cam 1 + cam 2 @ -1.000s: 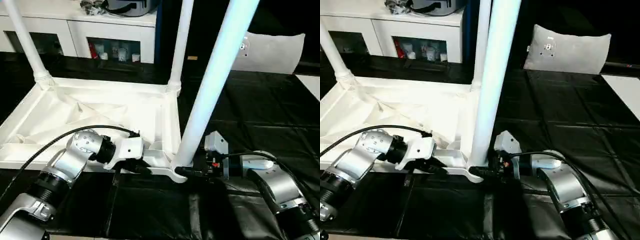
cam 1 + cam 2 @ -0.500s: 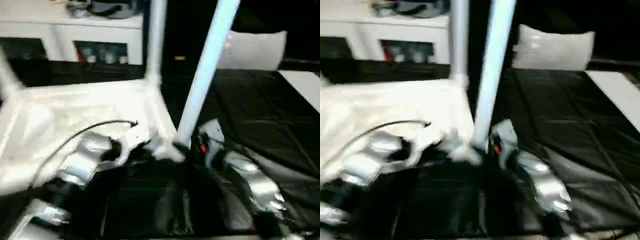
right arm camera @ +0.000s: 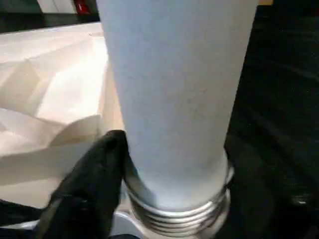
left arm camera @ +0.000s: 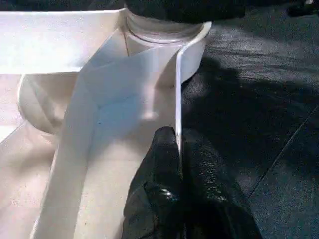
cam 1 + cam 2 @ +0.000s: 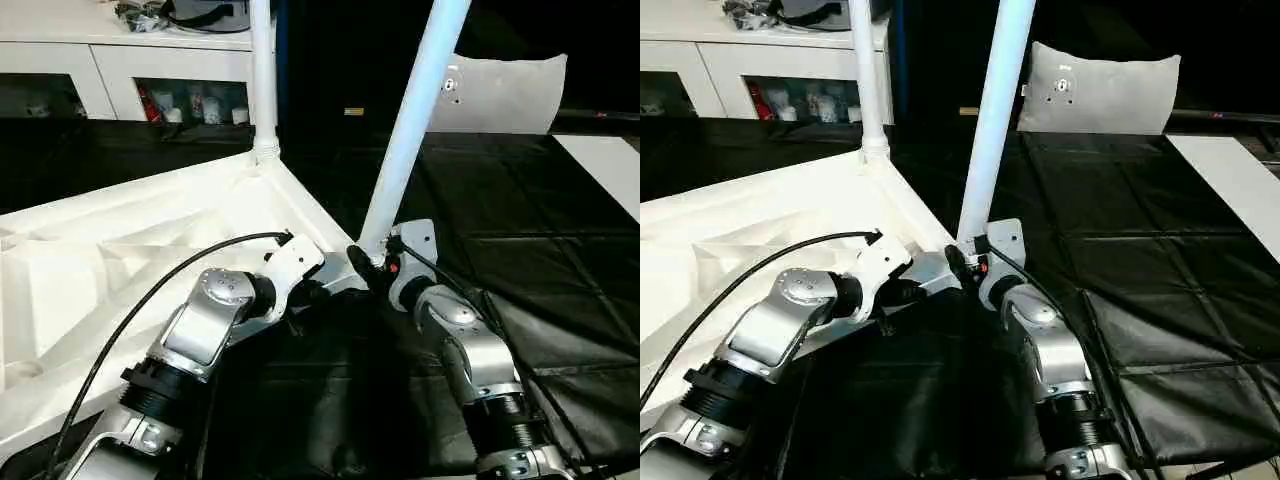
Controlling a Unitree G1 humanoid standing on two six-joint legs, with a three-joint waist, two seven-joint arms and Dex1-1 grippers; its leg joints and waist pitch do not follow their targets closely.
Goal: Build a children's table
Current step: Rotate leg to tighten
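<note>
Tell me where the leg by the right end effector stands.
The near leg stands in the tabletop's near corner socket, centre of the head views, between both end effectors, pillow-like bag behind.

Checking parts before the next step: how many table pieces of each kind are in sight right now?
Tabletop: 1
Legs standing in corner sockets: 2, the far leg and the near leg
Total: 3
</note>
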